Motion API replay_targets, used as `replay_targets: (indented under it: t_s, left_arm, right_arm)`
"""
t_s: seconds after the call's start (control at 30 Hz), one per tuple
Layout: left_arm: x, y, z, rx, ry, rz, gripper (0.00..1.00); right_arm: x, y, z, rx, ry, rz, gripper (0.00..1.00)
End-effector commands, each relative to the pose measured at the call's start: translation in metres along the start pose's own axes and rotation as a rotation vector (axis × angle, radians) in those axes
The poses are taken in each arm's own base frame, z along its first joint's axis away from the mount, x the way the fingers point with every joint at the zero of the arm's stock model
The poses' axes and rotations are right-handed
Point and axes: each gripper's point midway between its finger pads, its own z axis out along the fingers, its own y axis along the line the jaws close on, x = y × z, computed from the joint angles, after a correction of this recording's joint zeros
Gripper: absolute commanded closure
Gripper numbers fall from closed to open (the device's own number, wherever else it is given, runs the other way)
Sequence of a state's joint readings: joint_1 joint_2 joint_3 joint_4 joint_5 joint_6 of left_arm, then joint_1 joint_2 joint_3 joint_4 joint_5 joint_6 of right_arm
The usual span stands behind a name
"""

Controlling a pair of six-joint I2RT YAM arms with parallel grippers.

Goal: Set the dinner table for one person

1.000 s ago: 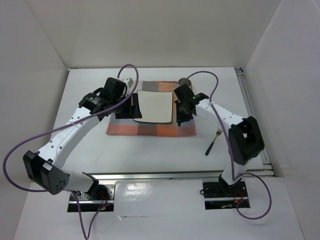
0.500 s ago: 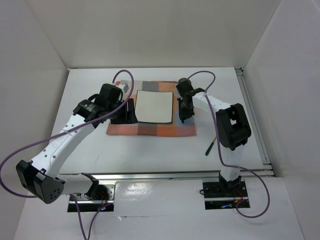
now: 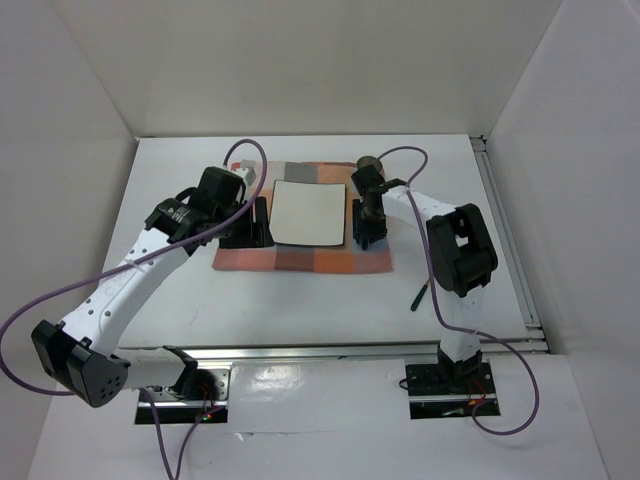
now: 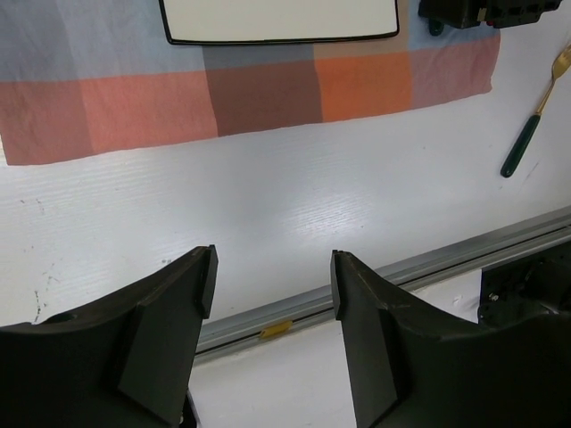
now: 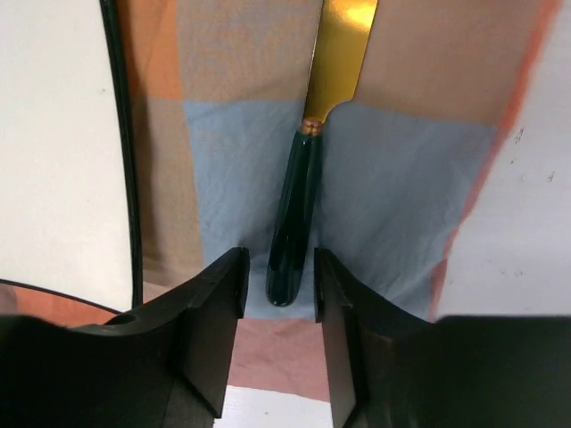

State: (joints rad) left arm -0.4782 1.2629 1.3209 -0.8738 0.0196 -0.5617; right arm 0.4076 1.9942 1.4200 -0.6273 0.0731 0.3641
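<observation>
On the white dinner table [image 3: 300,300] lies a checked cloth [image 3: 300,255] with a white square plate [image 3: 308,213] on it. A knife [image 5: 296,205] with a dark green handle and gold blade rests on the cloth, right of the plate. My right gripper [image 5: 278,267] is open and straddles the handle's end, with a gap on each side. My left gripper [image 3: 252,222] hovers at the plate's left edge; in its wrist view the left gripper [image 4: 272,267] stands open and empty. A gold fork [image 4: 528,125] with a green handle lies on the bare table right of the cloth.
A grey cup [image 3: 368,162] stands at the cloth's back right corner, close behind my right gripper [image 3: 364,228]. The fork [image 3: 420,297] shows partly beside the right arm. A metal rail [image 3: 340,350] runs along the near edge. White walls enclose the table.
The right jaws have opened off the knife handle, which now lies on the cloth. The right arm's elbow swung inward. The left arm drew slightly left from the plate.
</observation>
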Motion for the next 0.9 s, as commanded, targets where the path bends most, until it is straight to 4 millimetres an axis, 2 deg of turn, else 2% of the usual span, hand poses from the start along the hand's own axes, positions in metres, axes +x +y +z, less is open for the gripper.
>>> replay_targets:
  t_s: [0.0,0.03,0.07,0.13,0.23,0.27,0.33,0.37,0.4,0.43,0.47,0.5,0.53,0.57,0.6,0.63,0.7,0.77,0.83,0.87]
  left_arm:
    - [-0.023,-0.007,-0.011,0.006,-0.065,-0.020,0.28]
    - [-0.023,-0.006,-0.011,0.005,-0.065,-0.008,0.22]
    - [-0.027,-0.008,-0.014,0.012,-0.077,-0.007,0.22]
    - [-0.027,-0.008,-0.014,0.007,-0.069,0.003,0.20]
    - [-0.027,-0.008,-0.014,0.007,-0.069,0.003,0.20]
    - [-0.026,-0.010,-0.014,0.019,-0.063,0.013,0.20]
    - [-0.025,-0.011,-0.014,0.027,-0.058,0.013,0.20]
    - [-0.025,-0.011,-0.014,0.027,-0.058,0.013,0.20]
    - [-0.025,-0.011,-0.014,0.027,-0.059,0.024,0.20]
    - [-0.025,-0.011,-0.014,0.027,-0.059,0.024,0.20]
    - [-0.025,-0.011,-0.014,0.027,-0.059,0.024,0.20]
    - [-0.023,-0.008,-0.012,0.014,-0.055,0.023,0.20]
    - [-0.025,-0.005,-0.012,0.009,-0.058,0.017,0.20]
    - [-0.025,-0.005,-0.012,0.009,-0.058,0.016,0.20]
    - [-0.023,-0.008,-0.012,0.024,-0.050,0.017,0.20]
    - [-0.024,-0.010,-0.009,0.035,-0.045,0.017,0.20]
    - [-0.026,-0.012,-0.008,0.044,-0.042,0.030,0.20]
    - [-0.027,-0.014,-0.006,0.050,-0.035,0.039,0.20]
    - [-0.025,-0.015,-0.004,0.056,-0.023,0.048,0.20]
    - [-0.024,-0.014,0.000,0.051,-0.012,0.047,0.20]
  right_arm:
    - [-0.015,0.000,-0.010,-0.005,-0.062,0.016,0.51]
    - [-0.013,-0.001,-0.010,-0.002,-0.054,0.015,0.48]
    - [-0.018,0.000,-0.020,-0.012,-0.079,0.017,0.44]
    - [-0.024,0.002,-0.030,-0.023,-0.103,0.028,0.44]
    - [-0.039,0.007,-0.060,-0.051,-0.164,0.054,0.44]
    - [-0.044,0.006,-0.078,-0.056,-0.199,0.057,0.44]
    - [-0.045,0.000,-0.098,-0.036,-0.228,0.092,0.44]
    - [-0.044,-0.015,-0.114,-0.001,-0.242,0.126,0.44]
    - [-0.037,-0.024,-0.118,0.022,-0.227,0.210,0.43]
    - [-0.023,-0.049,-0.115,0.064,-0.187,0.282,0.43]
    - [-0.015,-0.060,-0.128,0.055,-0.199,0.330,0.43]
    - [0.012,-0.085,-0.116,0.093,-0.141,0.405,0.43]
    - [0.021,-0.093,-0.117,0.082,-0.139,0.441,0.42]
    - [0.033,-0.099,-0.117,0.073,-0.122,0.473,0.38]
    - [0.040,-0.100,-0.126,0.032,-0.131,0.506,0.34]
    - [0.057,-0.108,-0.119,0.047,-0.096,0.565,0.33]
    - [0.080,-0.112,-0.122,0.069,-0.055,0.630,0.33]
    - [0.106,-0.123,-0.112,0.121,-0.003,0.744,0.33]
    - [0.116,-0.124,-0.106,0.115,0.014,0.805,0.35]
    - [0.130,-0.124,-0.098,0.112,0.042,0.814,0.36]
